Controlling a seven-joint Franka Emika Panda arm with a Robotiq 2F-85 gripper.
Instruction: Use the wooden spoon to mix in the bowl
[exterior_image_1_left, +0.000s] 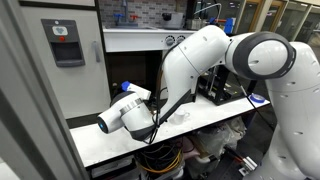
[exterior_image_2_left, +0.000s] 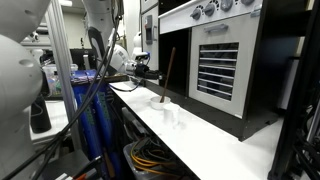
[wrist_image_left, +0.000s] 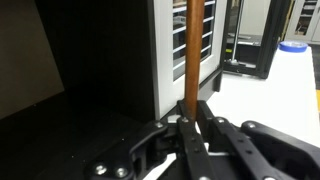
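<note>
White countertop (exterior_image_2_left: 210, 135) runs from approx. 10 o'clock to 5 o'clock in an exterior view. A white appliance (exterior_image_2_left: 225, 70) w/ slatted vent front and knobs on top stands along its 3 o'clock side. Blue bins and a tangle of cables (exterior_image_2_left: 150, 155) sit below the counter edge at 7 o'clock.

Wooden spoon (exterior_image_2_left: 166, 75) stands near upright on the counter, top leaning a little toward 1 o'clock. Its lower end goes down to the bowl (exterior_image_2_left: 160, 101), a small pale shallow dish near the counter's middle. Spoon head can't be made out at that size. A small white cup (exterior_image_2_left: 178, 114) sits just beside it at 4 o'clock.

Wrist view: gripper (wrist_image_left: 193, 112) comes up from 6 o'clock, black fingers (wrist_image_left: 203, 125) pressed together on the spoon handle, which rises straight to 12 o'clock in front of the slatted vent. So it's clamped on the handle, no gap visible.

White arm (exterior_image_1_left: 215, 55) fills most of an exterior view, reaching from 3 o'clock over the counter, wrist end toward 8 o'clock.
</note>
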